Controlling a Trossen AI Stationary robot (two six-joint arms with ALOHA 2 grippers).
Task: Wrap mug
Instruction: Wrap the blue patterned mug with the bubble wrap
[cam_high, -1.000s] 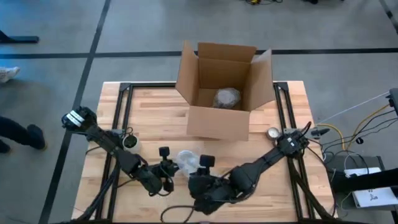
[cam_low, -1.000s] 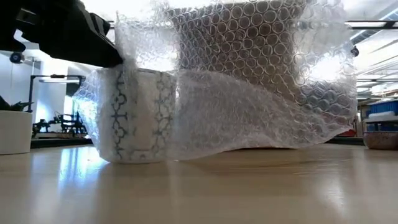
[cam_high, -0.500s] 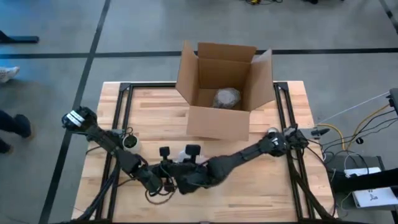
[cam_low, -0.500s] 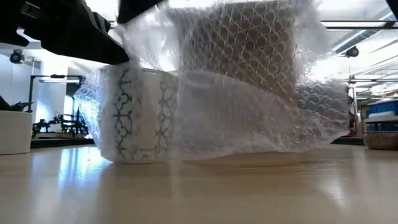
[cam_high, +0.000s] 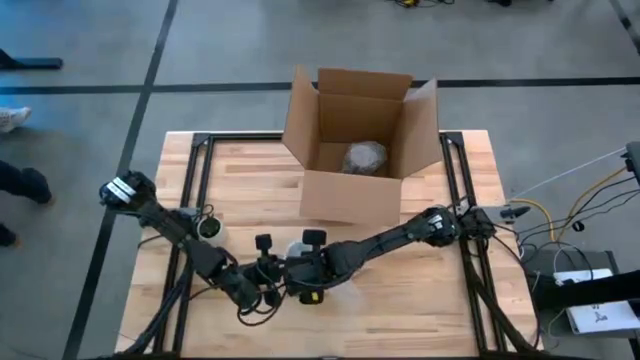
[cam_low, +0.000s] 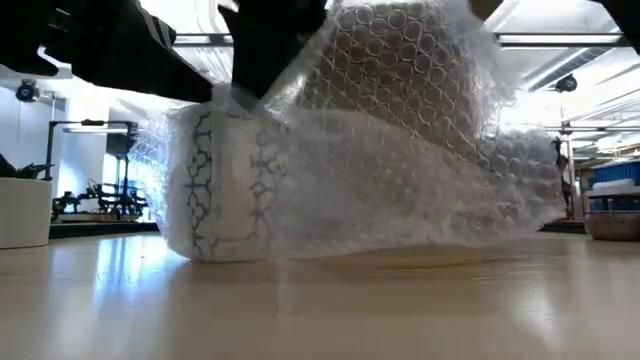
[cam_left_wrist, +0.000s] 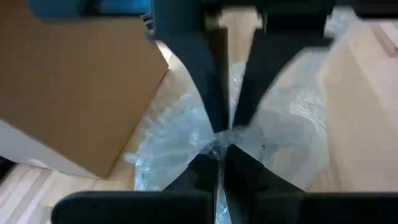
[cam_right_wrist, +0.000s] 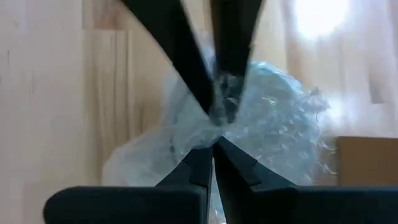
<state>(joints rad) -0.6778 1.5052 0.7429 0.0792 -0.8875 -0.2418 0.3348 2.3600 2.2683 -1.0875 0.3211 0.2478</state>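
The mug (cam_low: 222, 180), white with a blue pattern, stands upright on the wooden surface (cam_high: 420, 300) near its middle, draped in bubble wrap (cam_low: 400, 180). The left hand (cam_left_wrist: 219, 146) and right hand (cam_right_wrist: 214, 142) meet tip to tip above it, both clamped on the wrap. An open cardboard box (cam_high: 360, 150) sits behind.

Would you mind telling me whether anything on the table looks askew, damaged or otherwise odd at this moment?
Nothing looks damaged or spilled. The mug stands upright inside the bubble wrap, whose loose end trails off untidily to one side. Both the left gripper and the right gripper pinch the wrap.
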